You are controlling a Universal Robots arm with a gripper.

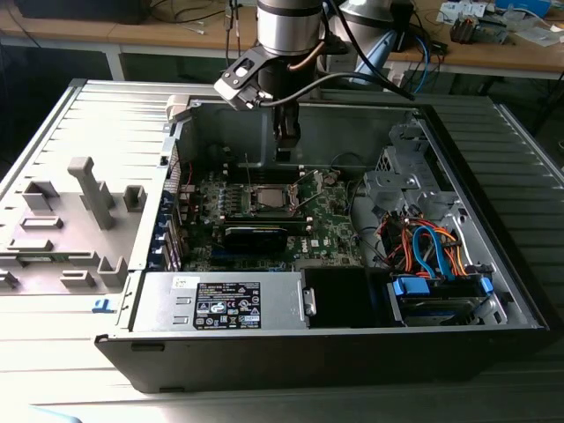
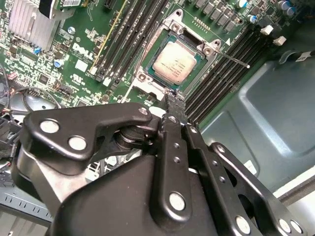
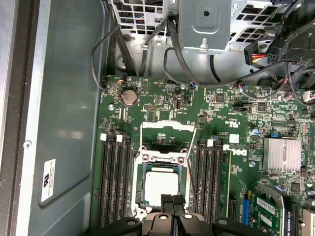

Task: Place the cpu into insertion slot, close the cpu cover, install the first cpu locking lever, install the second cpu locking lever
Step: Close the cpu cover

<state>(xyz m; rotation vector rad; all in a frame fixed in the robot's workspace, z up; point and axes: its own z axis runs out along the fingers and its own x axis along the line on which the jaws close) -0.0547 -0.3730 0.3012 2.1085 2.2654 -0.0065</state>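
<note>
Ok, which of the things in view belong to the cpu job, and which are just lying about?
Job in hand:
cpu, seated in the insertion slot
cpu cover, flipped open
locking levers, apparently raised
gripper, at the slot's edge

Lying about:
power supply box
coloured drive cables
grey plastic fixture outside the case
memory slots

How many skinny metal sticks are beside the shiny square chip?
2: one lever stands on the side of the cpu nearer the bare case wall; the other lever on the side nearer the finned heatsink.
</note>
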